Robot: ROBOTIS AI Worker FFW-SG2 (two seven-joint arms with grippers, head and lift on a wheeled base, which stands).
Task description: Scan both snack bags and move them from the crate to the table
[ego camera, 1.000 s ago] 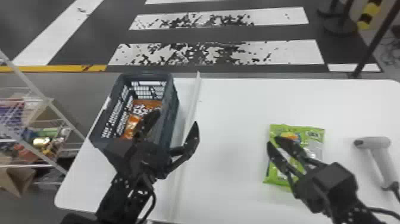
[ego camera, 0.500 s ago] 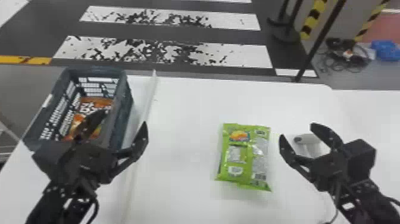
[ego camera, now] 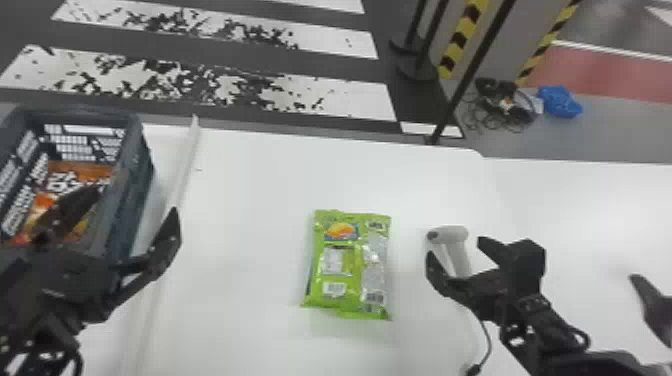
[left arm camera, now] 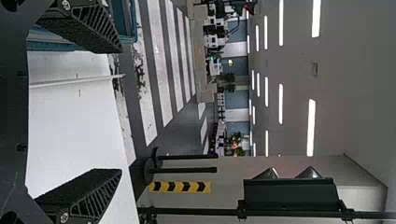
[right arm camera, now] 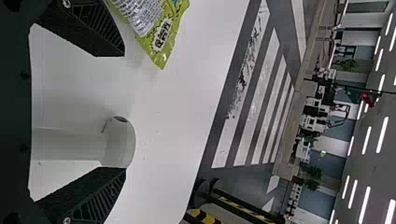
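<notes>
The green snack bag [ego camera: 345,265] lies flat mid-table, its corner [right arm camera: 161,44] also in the right wrist view. An orange snack bag [ego camera: 37,212] is inside the dark crate [ego camera: 136,200] at left. My left gripper [ego camera: 134,202] stands open at the crate's right side; from its wrist, the open left gripper [left arm camera: 119,110] has nothing between its fingers. My right gripper [ego camera: 456,252] is open at the pale handheld scanner [ego camera: 450,235], right of the green bag. In its wrist view, the scanner [right arm camera: 119,144] is between the open right gripper's [right arm camera: 124,112] fingers, untouched as far as visible.
A pale strip [ego camera: 175,195] runs front to back beside the crate. The scanner's cable [ego camera: 487,340] trails toward the front. Another dark pointed object [ego camera: 652,305] is at the right edge. Posts [ego camera: 470,75] stand beyond the table [ego camera: 265,200].
The head view has swung right. My right gripper has gone from over the green bag to the scanner and remains open. My left gripper stays beside the crate.
</notes>
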